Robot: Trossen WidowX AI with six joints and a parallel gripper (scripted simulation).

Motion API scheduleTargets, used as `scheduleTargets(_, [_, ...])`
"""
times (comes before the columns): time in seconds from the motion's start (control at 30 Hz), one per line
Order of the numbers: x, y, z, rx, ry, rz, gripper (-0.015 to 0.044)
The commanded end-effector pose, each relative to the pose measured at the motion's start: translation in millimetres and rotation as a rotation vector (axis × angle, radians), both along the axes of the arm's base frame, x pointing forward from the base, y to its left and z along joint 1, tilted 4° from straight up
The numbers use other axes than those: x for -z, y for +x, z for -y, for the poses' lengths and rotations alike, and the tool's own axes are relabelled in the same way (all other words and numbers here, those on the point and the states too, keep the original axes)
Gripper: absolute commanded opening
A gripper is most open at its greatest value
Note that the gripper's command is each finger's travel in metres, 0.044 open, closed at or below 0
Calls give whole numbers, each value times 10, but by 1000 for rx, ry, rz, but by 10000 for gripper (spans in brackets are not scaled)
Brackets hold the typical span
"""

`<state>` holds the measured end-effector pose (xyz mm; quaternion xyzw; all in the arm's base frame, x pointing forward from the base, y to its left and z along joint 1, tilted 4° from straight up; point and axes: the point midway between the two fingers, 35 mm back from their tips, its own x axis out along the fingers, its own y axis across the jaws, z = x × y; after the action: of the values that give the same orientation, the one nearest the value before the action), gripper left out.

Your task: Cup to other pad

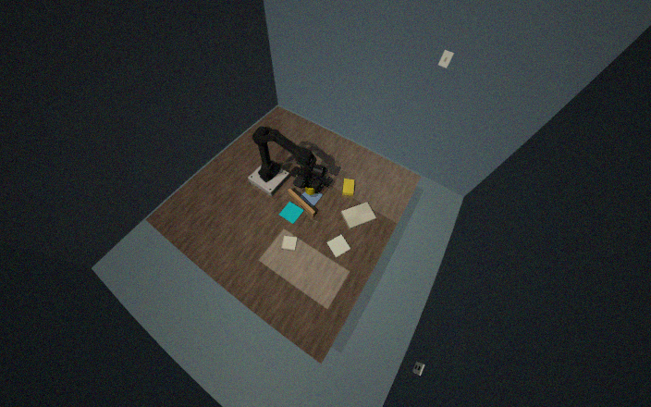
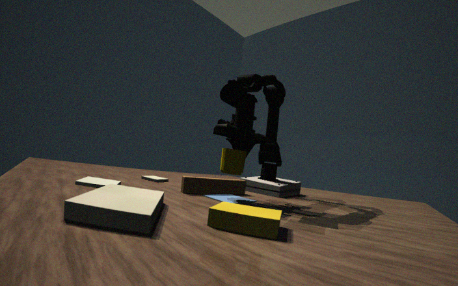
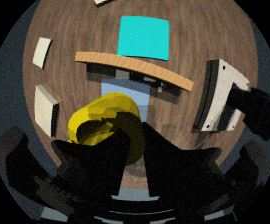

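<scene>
One arm (image 1: pixel 287 146) shows from above, its gripper (image 1: pixel 311 183) over the blue pad (image 1: pixel 313 197), a wooden bar (image 1: pixel 301 202) between that and the teal pad (image 1: pixel 290 212). From the side, the yellow cup (image 2: pixel 233 160) hangs clear of the table (image 2: pixel 45 249), slightly tilted. At the wrist, the nearly closed jaws pinch the cup's rim.
</scene>
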<state>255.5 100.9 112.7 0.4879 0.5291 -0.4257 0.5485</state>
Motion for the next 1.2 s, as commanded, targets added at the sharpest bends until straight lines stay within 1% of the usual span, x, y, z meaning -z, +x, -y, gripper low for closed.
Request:
scheduleTargets(0.0, [1,1,83,1,3,1,0])
scheduleTargets(1.17, [22,-16,736,-1,-1,0,0])
